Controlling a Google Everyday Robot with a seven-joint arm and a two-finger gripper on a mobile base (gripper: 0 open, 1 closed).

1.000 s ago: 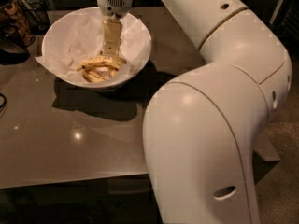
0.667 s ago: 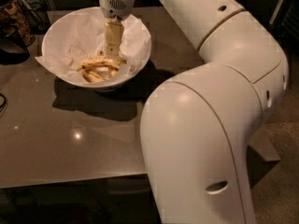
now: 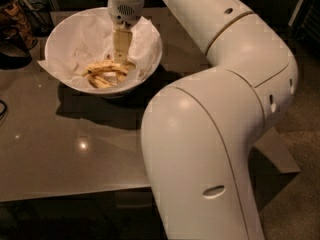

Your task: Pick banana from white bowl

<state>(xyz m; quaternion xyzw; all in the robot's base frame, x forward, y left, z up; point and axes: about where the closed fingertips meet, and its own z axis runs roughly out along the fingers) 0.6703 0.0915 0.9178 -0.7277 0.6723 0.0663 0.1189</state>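
Observation:
The white bowl [image 3: 62, 44] stands at the back left of the brown table, lined with crumpled white paper [image 3: 147, 36]. The spotted yellow banana [image 3: 106, 67] lies across the bottom of the bowl, with another yellow piece [image 3: 99, 81] just in front of it. My gripper [image 3: 121, 60] hangs straight down inside the bowl from the white wrist [image 3: 127, 6], its tip right at the banana's right end. I cannot tell whether it touches the banana.
My large white arm [image 3: 200, 144] fills the right half of the view and hides the table's right side. Dark objects [image 3: 12, 31] stand left of the bowl. The table's front edge [image 3: 70, 191] runs along the bottom.
The gripper stays down in the bowl at the banana. The big near part of the arm has shifted slightly left. The banana and bowl have not moved.

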